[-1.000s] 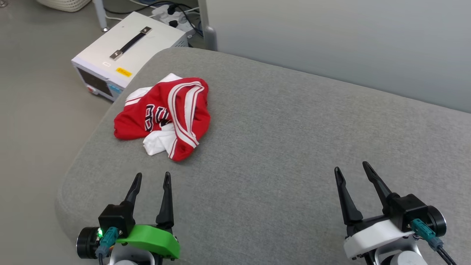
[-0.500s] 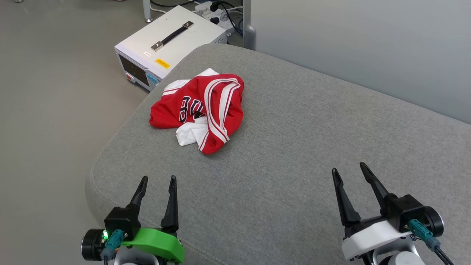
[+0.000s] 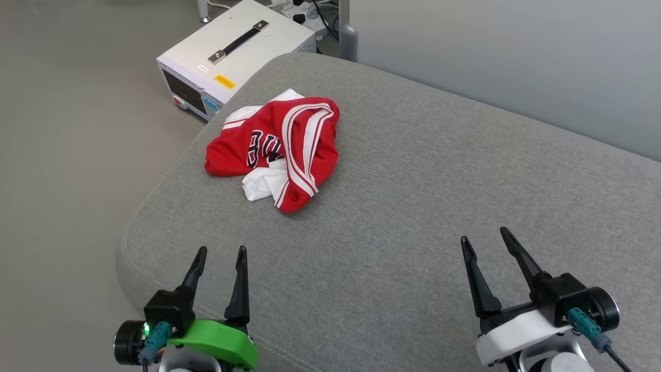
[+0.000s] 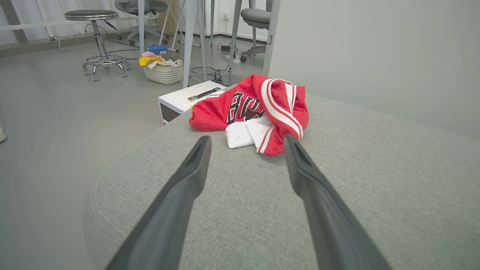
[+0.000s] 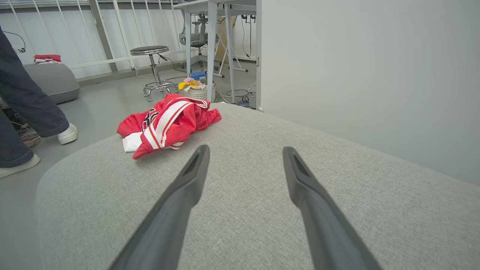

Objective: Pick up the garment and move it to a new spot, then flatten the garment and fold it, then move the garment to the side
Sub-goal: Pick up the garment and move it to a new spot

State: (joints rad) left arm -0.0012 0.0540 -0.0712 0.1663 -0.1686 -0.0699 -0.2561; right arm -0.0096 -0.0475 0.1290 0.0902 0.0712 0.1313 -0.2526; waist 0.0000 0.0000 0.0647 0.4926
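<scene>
The garment [image 3: 279, 147] is a red jersey with white patches, striped trim and black lettering, lying crumpled near the far left corner of the grey cushion [image 3: 413, 206]. It also lies ahead of both wrist cameras: garment [image 4: 258, 108], garment [image 5: 168, 122]. My left gripper [image 3: 221, 253] hovers open at the cushion's near left edge, well short of the garment, nothing between its fingers. My right gripper [image 3: 485, 236] stands open at the near right, far from the cloth. In the wrist views the left gripper [image 4: 246, 139] and right gripper [image 5: 245, 150] show spread, empty fingers.
A white box with a black handle [image 3: 235, 54] sits on the floor just beyond the cushion's left corner. A grey wall [image 3: 516, 62] backs the cushion. A person's legs and shoes [image 5: 33, 116] stand on the floor to the left. A stool [image 4: 98, 41] and laundry basket [image 4: 163, 69] stand farther off.
The head camera has turned, shifting the whole picture to the right and slightly up. The garment lies as before and both grippers stay open in the same places.
</scene>
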